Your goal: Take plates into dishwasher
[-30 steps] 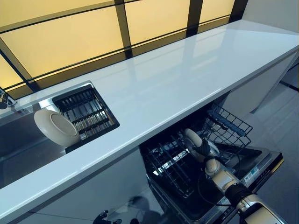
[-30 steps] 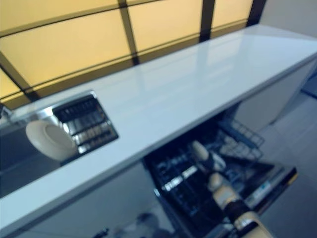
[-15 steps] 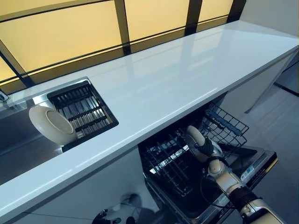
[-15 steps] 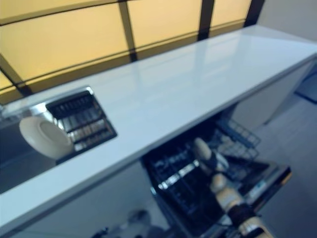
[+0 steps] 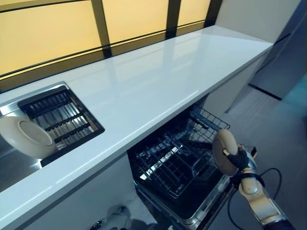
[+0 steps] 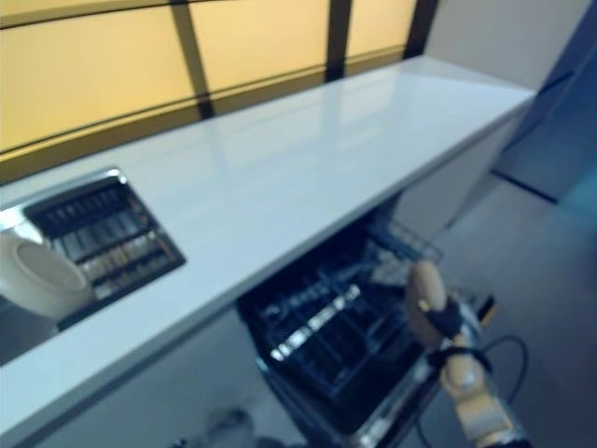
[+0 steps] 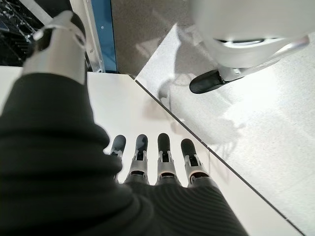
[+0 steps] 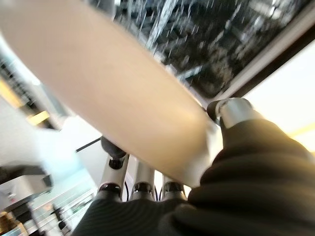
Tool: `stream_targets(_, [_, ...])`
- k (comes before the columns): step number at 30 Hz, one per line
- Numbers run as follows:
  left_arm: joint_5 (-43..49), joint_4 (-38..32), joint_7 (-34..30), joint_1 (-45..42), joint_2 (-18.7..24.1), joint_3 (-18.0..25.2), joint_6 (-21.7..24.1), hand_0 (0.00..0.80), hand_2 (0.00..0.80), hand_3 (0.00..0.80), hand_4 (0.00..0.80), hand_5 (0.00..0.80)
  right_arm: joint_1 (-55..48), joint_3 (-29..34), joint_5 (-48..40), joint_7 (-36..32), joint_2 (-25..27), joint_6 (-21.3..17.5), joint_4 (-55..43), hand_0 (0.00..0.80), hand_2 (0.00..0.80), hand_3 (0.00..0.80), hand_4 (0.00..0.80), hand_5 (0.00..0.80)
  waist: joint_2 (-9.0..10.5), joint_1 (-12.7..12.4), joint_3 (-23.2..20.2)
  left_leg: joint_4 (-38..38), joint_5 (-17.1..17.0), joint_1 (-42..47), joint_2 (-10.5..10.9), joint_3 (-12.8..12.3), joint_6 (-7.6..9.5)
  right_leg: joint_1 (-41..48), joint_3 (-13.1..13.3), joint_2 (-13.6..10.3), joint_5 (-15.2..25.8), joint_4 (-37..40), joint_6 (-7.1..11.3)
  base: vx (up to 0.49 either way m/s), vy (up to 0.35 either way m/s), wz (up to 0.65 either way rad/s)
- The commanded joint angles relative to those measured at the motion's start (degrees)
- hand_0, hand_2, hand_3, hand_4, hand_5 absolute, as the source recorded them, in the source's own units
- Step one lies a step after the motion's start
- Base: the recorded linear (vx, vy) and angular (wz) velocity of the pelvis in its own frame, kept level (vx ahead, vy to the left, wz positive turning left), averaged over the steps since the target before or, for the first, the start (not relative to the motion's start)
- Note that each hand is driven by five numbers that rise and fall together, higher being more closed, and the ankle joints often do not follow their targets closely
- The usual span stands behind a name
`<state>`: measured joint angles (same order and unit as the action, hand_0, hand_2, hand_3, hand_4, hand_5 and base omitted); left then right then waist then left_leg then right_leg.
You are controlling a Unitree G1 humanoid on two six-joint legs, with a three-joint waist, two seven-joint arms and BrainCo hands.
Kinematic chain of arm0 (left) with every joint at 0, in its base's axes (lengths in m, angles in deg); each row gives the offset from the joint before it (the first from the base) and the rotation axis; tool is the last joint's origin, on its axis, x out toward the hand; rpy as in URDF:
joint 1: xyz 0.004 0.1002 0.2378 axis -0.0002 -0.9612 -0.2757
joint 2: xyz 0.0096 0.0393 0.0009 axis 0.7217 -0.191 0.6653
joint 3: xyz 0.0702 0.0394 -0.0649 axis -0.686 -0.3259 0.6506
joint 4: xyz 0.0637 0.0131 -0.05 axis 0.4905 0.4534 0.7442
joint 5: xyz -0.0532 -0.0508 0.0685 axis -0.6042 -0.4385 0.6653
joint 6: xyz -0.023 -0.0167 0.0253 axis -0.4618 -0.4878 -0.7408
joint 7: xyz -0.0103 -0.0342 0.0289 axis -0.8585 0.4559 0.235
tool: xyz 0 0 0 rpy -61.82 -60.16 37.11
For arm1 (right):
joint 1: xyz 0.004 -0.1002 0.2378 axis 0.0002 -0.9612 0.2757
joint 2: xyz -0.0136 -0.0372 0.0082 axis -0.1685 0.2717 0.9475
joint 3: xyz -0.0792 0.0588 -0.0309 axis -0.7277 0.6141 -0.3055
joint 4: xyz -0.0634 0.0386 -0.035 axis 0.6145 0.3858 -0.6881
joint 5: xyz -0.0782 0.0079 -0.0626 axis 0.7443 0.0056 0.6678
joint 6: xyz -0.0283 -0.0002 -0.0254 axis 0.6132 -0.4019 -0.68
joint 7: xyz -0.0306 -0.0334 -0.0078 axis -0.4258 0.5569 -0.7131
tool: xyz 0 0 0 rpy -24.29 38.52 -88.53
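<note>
My right hand (image 5: 241, 161) is shut on a cream plate (image 5: 224, 152) and holds it on edge over the right side of the open dishwasher, just past the lower wire rack (image 5: 168, 163). In the right wrist view the thumb (image 8: 231, 111) presses the plate (image 8: 113, 93) and the fingers (image 8: 114, 153) lie behind it. A second cream plate (image 5: 24, 139) leans in the sink at the far left. My left hand (image 7: 157, 157) hangs low beside a white cabinet panel, fingers straight, holding nothing.
A long white countertop (image 5: 144, 86) runs above the dishwasher. A black slatted drain rack (image 5: 60, 117) sits in the sink beside the leaning plate. The dishwasher door (image 5: 211, 203) lies folded down towards me. Grey floor lies to the right.
The camera has swung right. My right hand has carried the plate from over the middle of the rack out to the rack's right edge, above the door.
</note>
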<state>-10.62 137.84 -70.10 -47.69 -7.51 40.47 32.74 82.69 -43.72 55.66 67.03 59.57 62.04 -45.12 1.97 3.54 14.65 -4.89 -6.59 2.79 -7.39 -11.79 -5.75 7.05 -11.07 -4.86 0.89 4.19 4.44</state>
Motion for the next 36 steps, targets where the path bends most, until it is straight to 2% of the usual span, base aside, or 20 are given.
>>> stream_targets(1, [0.34,2.46,1.13,1.62,-0.62,0.78,1.97,0.000,0.000,0.000,0.000,0.000,-0.53,1.95,-2.60,-2.15,4.20,-5.24,-8.18,0.800,0.800,0.800,0.800,0.800,-0.39,-0.22,-3.81,-0.11,1.68,-1.08,-0.20,-0.08,0.25,-4.35,2.44,0.19,-1.35,-5.68,1.80,-0.004,0.012,-0.18])
stream_targets(11, [-0.60,2.91,1.25,1.59,-0.73,-0.07,2.46,0.000,0.000,0.000,0.000,0.000,-1.62,-0.37,-4.08,-9.66,4.37,-7.42,-14.59,0.800,0.800,0.800,0.800,0.800,-0.52,0.34,-4.31,-0.11,1.81,-1.05,-0.22,-0.43,0.08,-3.71,3.10,0.54,-1.52,-4.74,1.70,-0.002,0.004,-0.03])
stream_targets(23, [-0.63,3.40,1.19,2.52,-0.40,-1.37,2.07,0.000,0.000,0.000,0.000,0.000,1.16,-6.68,-3.73,-15.90,5.04,-6.62,-16.49,0.800,0.800,0.800,0.800,0.800,-0.63,-0.82,-4.40,-0.11,1.57,-1.86,-0.05,0.15,-0.08,-3.75,2.33,0.39,-1.74,-4.38,1.61,0.000,0.000,0.00])
stream_targets(30, [-0.94,2.97,1.18,3.26,-0.38,-2.41,2.05,0.000,0.000,0.000,0.000,0.000,2.95,-10.38,-3.15,-16.78,4.71,-5.10,-15.07,0.800,0.800,0.800,0.800,0.800,-0.90,-1.40,-4.05,-0.11,1.36,-2.28,0.07,0.69,-0.16,-3.98,2.01,0.36,-1.93,-4.69,1.53,0.000,0.000,0.00])
stream_targets(36, [-1.24,3.24,1.46,4.21,-0.36,-3.36,1.78,0.000,0.000,0.000,0.000,0.000,4.96,-13.43,-2.82,-14.92,3.64,-3.79,-11.65,0.800,0.800,0.800,0.800,0.800,-1.26,-1.99,-3.50,0.07,1.24,-2.73,0.35,1.33,-0.06,-4.19,1.38,0.04,-1.99,-4.95,1.41,0.000,0.000,0.00])
